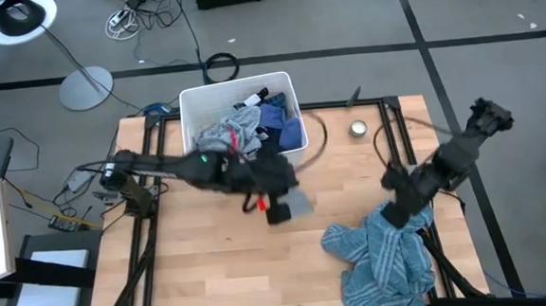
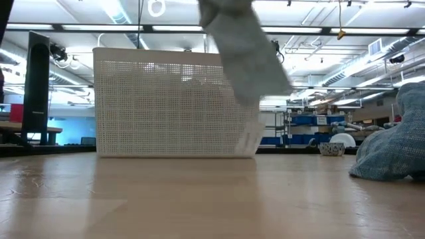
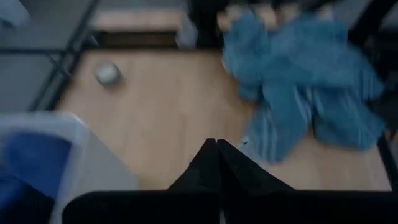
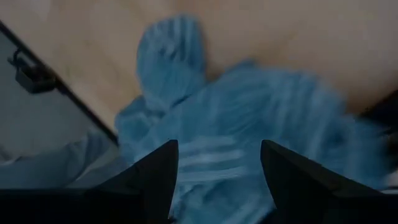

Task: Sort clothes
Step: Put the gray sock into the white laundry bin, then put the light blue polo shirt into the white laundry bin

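Basically the right claw, spread open, hangs at the far edge of the light-blue striped shirt; left claw clenched on a grey piece

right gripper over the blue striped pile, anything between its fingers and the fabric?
Nothing visible. The right gripper hangs open directly above the crumpled light-blue striped shirt, with only air between them.

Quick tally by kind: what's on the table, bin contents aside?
Bins: 1, white bin with clothes inside.
Loose striped shirts: 1, light-blue shirt under the right end effector, open.
Small round objects: 1, round thing.
Grey pieces: 1, grey cloth hanging by the left end effector.
Total: 4
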You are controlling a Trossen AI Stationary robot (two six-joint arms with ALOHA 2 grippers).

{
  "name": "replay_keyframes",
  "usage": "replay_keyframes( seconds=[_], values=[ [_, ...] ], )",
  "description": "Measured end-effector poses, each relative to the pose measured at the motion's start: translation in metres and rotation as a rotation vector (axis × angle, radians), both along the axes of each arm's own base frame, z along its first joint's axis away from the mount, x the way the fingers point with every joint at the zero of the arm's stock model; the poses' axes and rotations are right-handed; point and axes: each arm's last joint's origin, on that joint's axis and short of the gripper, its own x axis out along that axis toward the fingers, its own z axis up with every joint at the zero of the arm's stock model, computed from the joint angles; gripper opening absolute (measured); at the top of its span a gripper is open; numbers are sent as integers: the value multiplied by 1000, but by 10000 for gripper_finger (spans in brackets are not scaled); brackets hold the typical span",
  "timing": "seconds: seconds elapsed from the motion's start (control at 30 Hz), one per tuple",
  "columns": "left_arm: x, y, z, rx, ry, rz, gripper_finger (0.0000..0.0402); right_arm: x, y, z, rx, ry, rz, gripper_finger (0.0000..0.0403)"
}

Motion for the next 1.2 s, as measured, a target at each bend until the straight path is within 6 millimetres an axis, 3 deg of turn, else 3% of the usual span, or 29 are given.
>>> replay_keyframes(
  seconds=[0.27,0.43,0.63,0.73,0.9,1.2],
  values=[
    [-31,55,103,76,-248,71,0,-1,57,-63,70,90,-68,229],
    [-60,89,132,124,-318,161,0,6,86,-111,17,137,-73,229],
    [-90,123,128,158,-171,313,0,25,115,-175,42,119,-58,229],
    [-97,135,121,165,-82,393,2,34,125,-196,70,98,-58,229],
    [-104,151,104,153,72,495,21,44,129,-204,69,83,-35,229],
    [-89,170,43,93,343,540,89,68,106,-202,-39,-51,-53,229]
  ],
)
